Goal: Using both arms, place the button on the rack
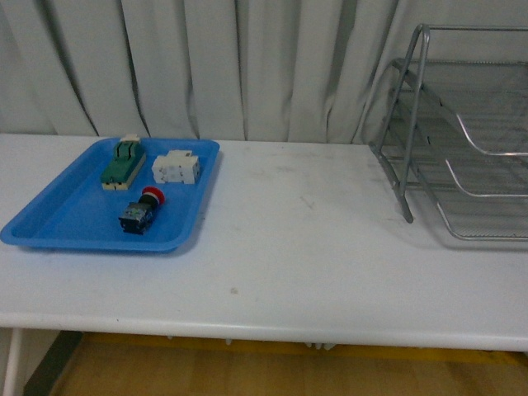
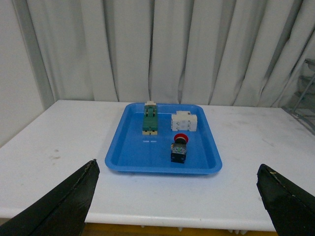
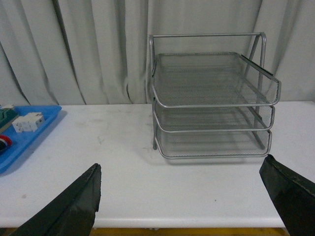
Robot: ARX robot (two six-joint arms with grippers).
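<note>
The button [image 1: 140, 211] [image 2: 179, 147], red-capped on a dark body, lies on its side in the blue tray [image 1: 58, 216] [image 2: 129, 153] at the table's left. The silver wire rack [image 1: 470, 157] [image 3: 211, 98] stands at the table's right, three tiers, nothing in them. Neither arm shows in the front view. My left gripper [image 2: 177, 196] is open, hanging back from the table's near edge, the tray ahead of it. My right gripper [image 3: 179, 199] is open too, facing the rack's open front from over the near edge. Just a red sliver of the button [image 3: 4, 143] shows in the right wrist view.
A green-and-cream flat switch [image 1: 122, 161] [image 2: 150, 119] and a white block switch [image 1: 176, 168] [image 2: 184, 121] lie in the tray behind the button. Bare white table [image 1: 305, 239] spans between tray and rack. Grey curtains [image 1: 247, 66] hang behind.
</note>
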